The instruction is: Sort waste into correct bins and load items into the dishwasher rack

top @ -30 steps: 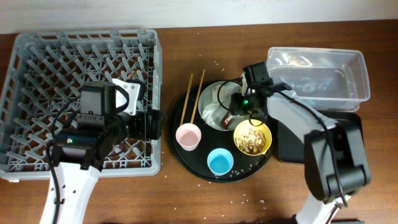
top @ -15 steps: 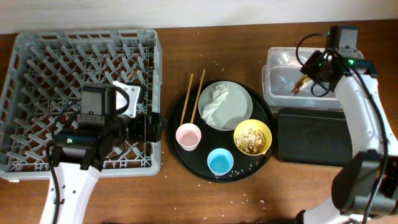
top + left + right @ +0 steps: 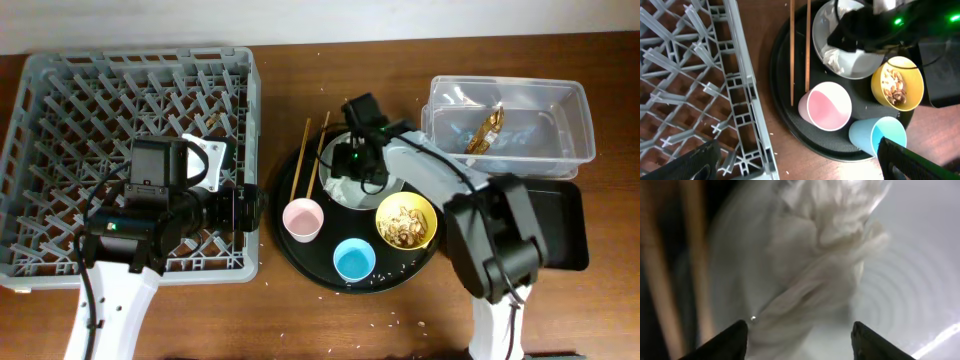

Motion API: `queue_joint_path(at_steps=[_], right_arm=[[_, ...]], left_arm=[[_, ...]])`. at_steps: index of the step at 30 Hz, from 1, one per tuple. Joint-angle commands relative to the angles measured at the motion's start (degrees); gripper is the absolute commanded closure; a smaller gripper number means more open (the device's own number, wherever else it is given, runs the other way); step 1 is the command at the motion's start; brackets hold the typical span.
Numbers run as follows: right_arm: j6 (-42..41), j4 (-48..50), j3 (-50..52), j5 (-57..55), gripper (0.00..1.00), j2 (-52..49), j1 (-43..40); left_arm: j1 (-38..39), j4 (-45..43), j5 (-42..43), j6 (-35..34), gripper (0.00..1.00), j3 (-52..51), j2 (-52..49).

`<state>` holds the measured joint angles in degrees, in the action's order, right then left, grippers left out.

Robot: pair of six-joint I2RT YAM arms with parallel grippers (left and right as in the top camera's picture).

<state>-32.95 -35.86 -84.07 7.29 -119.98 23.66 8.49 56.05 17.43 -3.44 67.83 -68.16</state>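
Over the back half of the large round black tray [image 3: 318,258], I hold my right gripper [image 3: 797,335] wide open and empty astride the crumpled white paper napkin [image 3: 825,255] on the pale grey-white round plate [image 3: 910,280], the napkin's long axis slanting between the fingers, placed, I judge, for a pinch, while my left gripper [image 3: 797,145], also spread and empty, waits off the tray's left edge.

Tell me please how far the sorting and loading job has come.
Done: the snack wrapper lies in the clear tub. In hand: the right gripper, open, is at the napkin on the plate. To do: food scraps in the yellow bowl, pink cup, blue cup, chopsticks, all on the round tray.
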Motion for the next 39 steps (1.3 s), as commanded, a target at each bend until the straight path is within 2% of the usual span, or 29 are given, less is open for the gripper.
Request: queue_joint_path(at_steps=[1, 2, 6, 9, 11, 12, 13, 14, 16, 18, 19, 21, 22, 23, 27, 29, 30, 32, 33, 35, 36, 38, 39], right_arm=[[-1.86, -0.20, 0.22, -1.20, 0.90, -1.97, -0.22], [-1.84, -2.29, -0.52, -0.39, 0.96, -0.92, -0.90], [4.04, -14.40, -7.87, -0.04, 0.96, 14.69, -10.23], [1.97, -15.23, -9.38, -0.50, 0.96, 23.76, -22.38], [-0.26, -15.43, -8.94, -0.52, 0.96, 22.80, -30.14], [-0.57, -15.37, -8.76, -0.48, 0.73, 20.98, -32.57], [-0.11, -14.78, -8.76, 0.52, 0.38, 18.86, -34.51], [3.52, -14.51, -8.79, 4.20, 0.29, 18.12, -35.91], [9.60, -14.62, -9.03, 10.88, 0.28, 19.76, -37.29], [16.28, -20.96, -9.01, 19.52, 0.25, 26.51, -34.25], [16.68, -23.71, -9.01, 19.43, 0.25, 27.80, -32.59], [18.01, -33.48, -8.98, 18.80, 0.27, 29.31, -24.02], [17.94, -36.02, -8.37, 17.44, 0.30, 28.81, -19.12], [17.44, -37.48, -6.08, 13.75, 0.39, 27.67, -11.52], [17.99, -36.17, 5.60, 9.42, 0.57, 26.47, -0.04], [22.25, -31.56, 14.49, 10.23, 0.57, 26.47, 4.17], [22.23, -29.14, 17.68, 10.23, 0.53, 26.47, 5.29], [22.23, -21.22, 23.17, 10.23, 0.53, 26.47, 5.95], [22.14, -17.64, 25.62, 10.25, 0.60, 26.47, 5.95], [21.75, -17.40, 26.71, 10.25, 0.88, 26.51, 5.92], [21.77, -19.28, 25.64, 10.23, 0.92, 26.84, 5.84], [22.16, -24.98, 21.29, 10.05, 0.96, 27.61, 5.84], [23.04, -28.92, 17.64, 10.01, 0.96, 28.44, 5.84]], left_arm=[[-0.13, -0.17, 0.87, 0.07, 0.00, 0.90, -0.09], [-0.13, -0.17, 0.87, 0.07, 0.00, 0.90, -0.09], [-0.13, -0.20, 0.87, 0.07, 0.00, 0.90, -0.09], [-0.13, -0.20, 0.87, 0.07, 0.00, 0.90, -0.09], [-0.13, -0.22, 0.87, 0.07, 0.01, 0.90, -0.09], [-0.13, -0.20, 0.87, 0.07, 0.00, 0.90, -0.09], [-0.13, -0.20, 0.87, 0.07, 0.01, 0.90, -0.09], [-0.13, -0.17, 0.87, 0.07, 0.01, 0.90, -0.09], [-0.13, 0.07, 1.51, 0.07, 0.01, 0.90, -0.09], [-0.13, -0.24, 1.75, 0.07, 0.00, 0.90, -0.09], [-0.13, -0.52, 1.73, 0.09, 0.01, 0.90, -0.09], [-0.15, -1.99, 1.73, 0.09, 0.01, 0.90, -0.09], [-0.15, -2.71, 1.73, 0.07, 0.01, 0.90, -0.09], [-0.15, -3.50, 1.70, 0.07, 0.01, 0.90, -0.09], [-0.15, -3.28, 1.90, 0.04, 0.01, 0.90, -0.07], [-0.15, -3.54, 1.90, 0.07, 0.01, 0.90, -0.09], [-0.15, -3.72, 1.90, 0.07, 0.01, 0.90, -0.09], [-0.15, -3.93, 1.95, 0.04, 0.01, 0.90, -0.09], [-0.15, -3.91, 2.25, 0.07, 0.01, 0.90, -0.09], [-0.15, -3.91, 3.41, 0.07, 0.01, 0.90, -0.09], [-0.15, -3.93, 3.41, 0.04, 0.01, 0.90, -0.09], [-0.15, -4.39, 3.43, -1.55, 0.01, 0.90, -0.09], [-0.15, -5.16, 3.50, -7.67, 0.01, 0.90, -0.09]])
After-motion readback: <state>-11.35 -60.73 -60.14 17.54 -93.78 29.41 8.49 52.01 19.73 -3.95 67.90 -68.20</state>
